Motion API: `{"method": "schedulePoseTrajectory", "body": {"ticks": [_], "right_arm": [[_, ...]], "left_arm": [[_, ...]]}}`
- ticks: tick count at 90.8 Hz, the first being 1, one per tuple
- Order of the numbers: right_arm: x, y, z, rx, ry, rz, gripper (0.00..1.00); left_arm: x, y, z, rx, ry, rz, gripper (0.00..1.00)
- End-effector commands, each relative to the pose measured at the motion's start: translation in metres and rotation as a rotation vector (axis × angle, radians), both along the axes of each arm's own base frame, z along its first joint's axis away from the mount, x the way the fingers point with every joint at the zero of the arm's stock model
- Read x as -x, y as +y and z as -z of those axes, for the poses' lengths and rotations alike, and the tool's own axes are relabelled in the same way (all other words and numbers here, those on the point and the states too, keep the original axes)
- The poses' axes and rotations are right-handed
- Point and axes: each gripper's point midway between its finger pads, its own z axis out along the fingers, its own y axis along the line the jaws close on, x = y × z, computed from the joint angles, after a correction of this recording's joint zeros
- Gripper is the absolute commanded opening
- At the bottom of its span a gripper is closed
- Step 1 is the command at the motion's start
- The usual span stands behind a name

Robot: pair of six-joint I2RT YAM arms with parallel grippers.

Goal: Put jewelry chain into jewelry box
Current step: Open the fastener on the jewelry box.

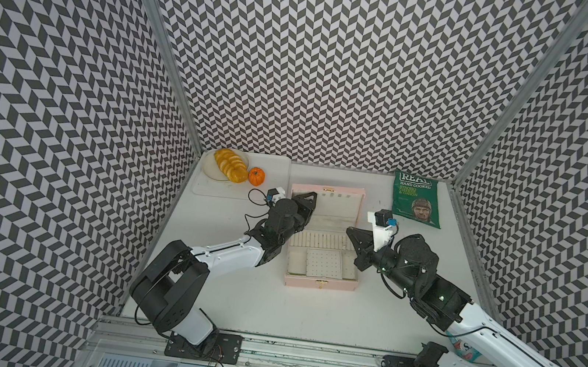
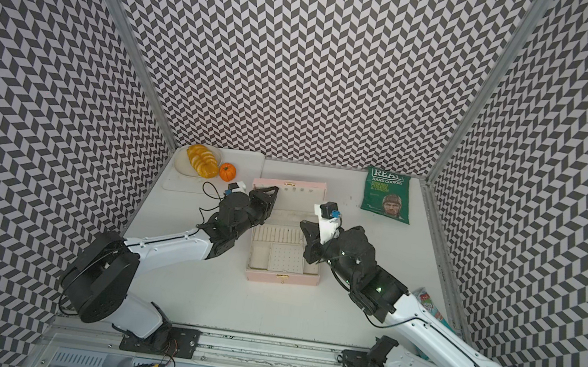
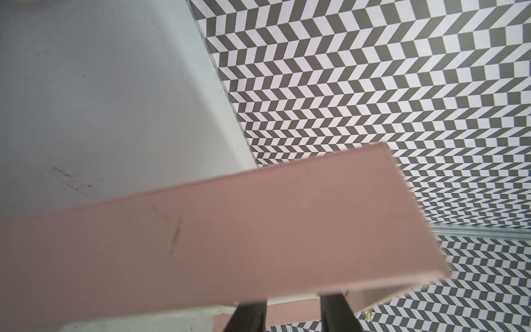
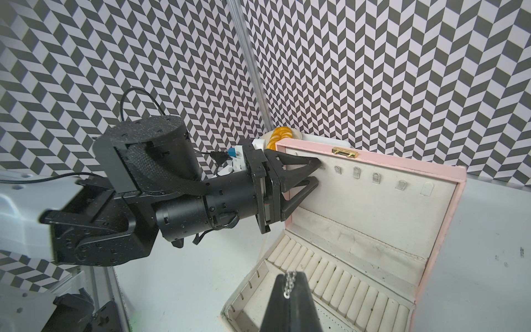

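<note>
Robot lab test cell: chevron-patterned walls [image 1: 339, 63], aluminium frame [image 1: 169, 60], white tabletop [image 1: 306, 309].

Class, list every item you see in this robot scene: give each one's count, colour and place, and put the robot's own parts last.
jewelry box: one, pale pink with cream lining, table centre, lid open.
jewelry chain: one, silver, pinched at the right gripper's tips above the box's ring rolls.
crisp bag: one, green, far right of table.
plate: one, cream, far left on a white tray, carrying yellow-orange slices.
small pumpkin: one, orange, beside the plate.
colourful packet: one, partly hidden by the right arm.
left gripper: one, black, part open, reaching inside the lid past its side edge.
right gripper: one, black, shut on the chain.
</note>
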Motion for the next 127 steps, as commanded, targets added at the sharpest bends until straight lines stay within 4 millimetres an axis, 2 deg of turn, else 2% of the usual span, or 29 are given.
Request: {"method": "schedulePoseTrajectory", "body": {"ticks": [1,27,76,88,113,127], "right_arm": [[-0.003,0.002,-0.010,-0.038,-0.033,-0.002,0.00],[-0.003,0.004,-0.006,-0.037,-0.023,-0.009,0.00],[-0.004,0.006,-0.005,-0.039,-0.017,-0.012,0.00],[-0.004,0.007,-0.004,-0.041,-0.015,-0.014,0.00],[-0.004,0.008,-0.004,-0.040,-0.012,-0.019,0.00],[-0.004,0.008,-0.004,-0.041,-0.010,-0.019,0.00]], "left_arm": [[-0.009,0.001,-0.017,0.030,-0.032,-0.014,0.35],[-0.011,-0.002,0.003,0.009,0.037,-0.004,0.34],[0.005,0.001,0.026,0.015,0.114,0.013,0.31],[0.006,0.001,0.028,0.014,0.123,0.018,0.31],[0.006,0.001,0.019,0.007,0.102,0.018,0.31],[0.007,0.001,0.022,0.009,0.114,0.019,0.32]]}}
